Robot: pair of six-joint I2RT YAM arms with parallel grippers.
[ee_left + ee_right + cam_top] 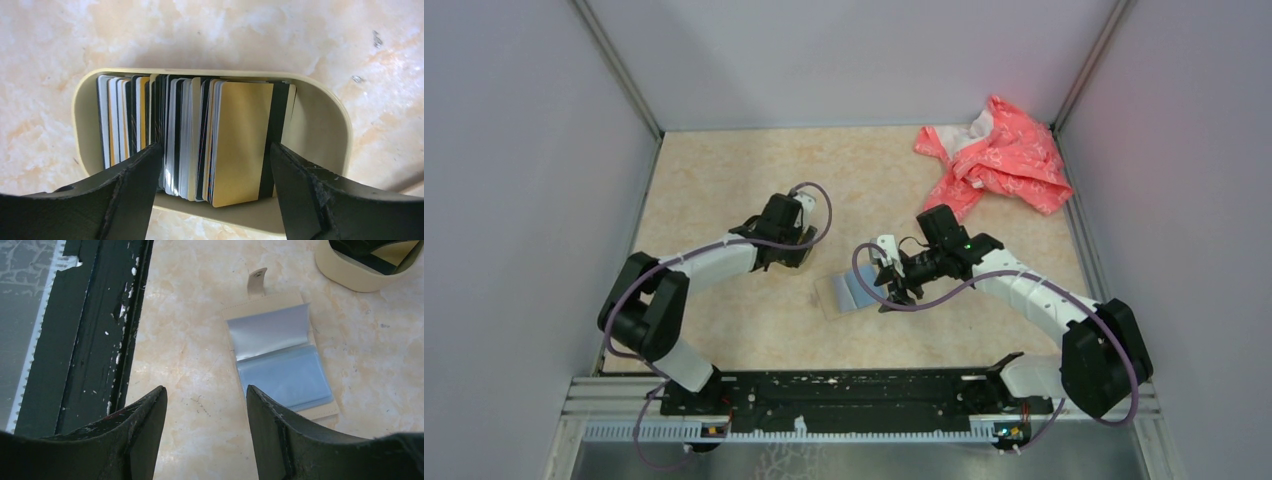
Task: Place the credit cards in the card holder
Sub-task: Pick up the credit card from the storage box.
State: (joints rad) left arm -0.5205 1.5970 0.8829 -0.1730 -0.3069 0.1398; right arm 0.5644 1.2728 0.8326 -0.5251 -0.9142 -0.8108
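The credit cards (185, 125) stand on edge, packed side by side in an oval tan dish (320, 125); a gold card (245, 140) faces me at the right of the stack. My left gripper (216, 150) is open wide, its fingers straddling the right half of the stack without pinching any card. The card holder (280, 365) lies unfolded on the table, clear plastic sleeves up and its snap tab (257, 282) pointing away. My right gripper (205, 390) hovers open and empty near the right end of the holder. From above, the card holder (844, 292) sits between both grippers.
A crumpled pink cloth (999, 155) lies in the far right corner. The black base rail (90, 330) runs along the near table edge. Grey walls enclose the table on three sides.
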